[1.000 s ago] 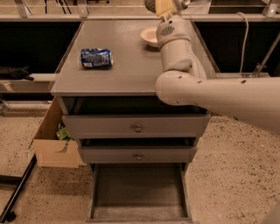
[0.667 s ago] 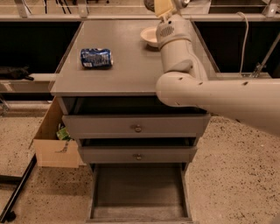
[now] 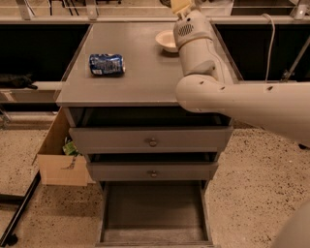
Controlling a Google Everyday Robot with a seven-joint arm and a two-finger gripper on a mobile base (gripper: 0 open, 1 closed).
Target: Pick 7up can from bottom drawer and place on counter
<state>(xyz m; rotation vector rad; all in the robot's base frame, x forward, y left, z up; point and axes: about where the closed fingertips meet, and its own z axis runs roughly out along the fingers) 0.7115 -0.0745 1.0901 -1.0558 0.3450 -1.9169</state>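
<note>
Tool [image 3: 180, 5] mostly cut off by the top edge, above the counter [image 3: 140, 72], grip state unclear.

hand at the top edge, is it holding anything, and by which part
Cannot be told: the hand is mostly cut off at the picture's top edge, above the back of the counter.

No word, brand or number can be read anywhere. The crushed blue and white can [image 3: 106, 64], lying on the flat grey counter [image 3: 145, 85] in the upper left, carries print too unclear to read. The gripper [image 3: 181, 5], at the top edge above centre, shows no legible marking.
</note>
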